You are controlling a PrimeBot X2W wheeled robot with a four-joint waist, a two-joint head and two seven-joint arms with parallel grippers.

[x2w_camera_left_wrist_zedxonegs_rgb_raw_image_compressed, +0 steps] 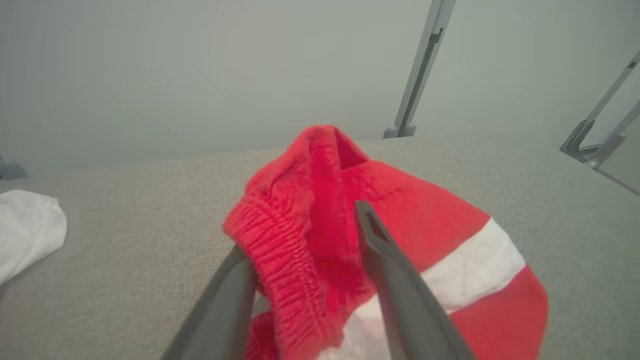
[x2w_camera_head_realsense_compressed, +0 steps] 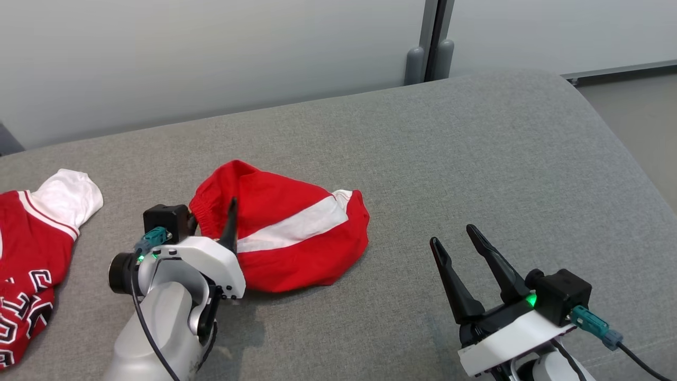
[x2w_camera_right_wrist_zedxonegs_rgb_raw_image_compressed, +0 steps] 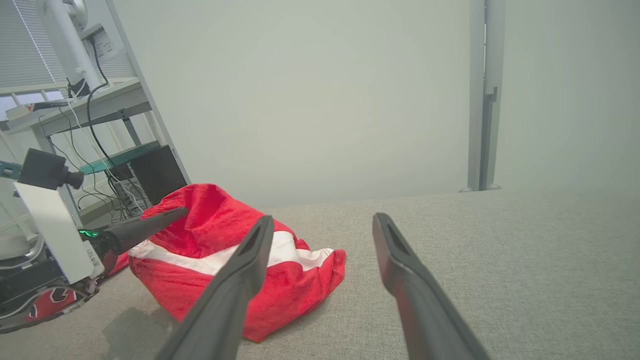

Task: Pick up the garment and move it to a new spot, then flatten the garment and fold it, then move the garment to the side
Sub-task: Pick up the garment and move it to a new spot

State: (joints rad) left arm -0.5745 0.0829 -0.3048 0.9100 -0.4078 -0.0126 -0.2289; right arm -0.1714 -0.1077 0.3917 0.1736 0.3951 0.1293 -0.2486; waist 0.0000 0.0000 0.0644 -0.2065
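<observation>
Left hand (x2w_camera_left_wrist_zedxonegs_rgb_raw_image_compressed: 300,227) half open astride the waistband (x2w_camera_left_wrist_zedxonegs_rgb_raw_image_compressed: 280,260) of the red shorts (x2w_camera_head_realsense_compressed: 296,233), crumpled on the table (x2w_camera_head_realsense_compressed: 476,148); right hand (x2w_camera_head_realsense_compressed: 453,235) gapes empty nearby. Draw fingers (x2w_camera_left_wrist_zedxonegs_rgb_raw_image_compressed: 395,285) clear without snagging elastic, then spread it flat

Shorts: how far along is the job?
Done: nothing certain; the red shorts lie bunched on the grey table. In hand: the left gripper straddles the waistband, jaws parted, no clear grip; the right gripper is open, clear of the cloth. Left: flatten, fold, move aside.
</observation>
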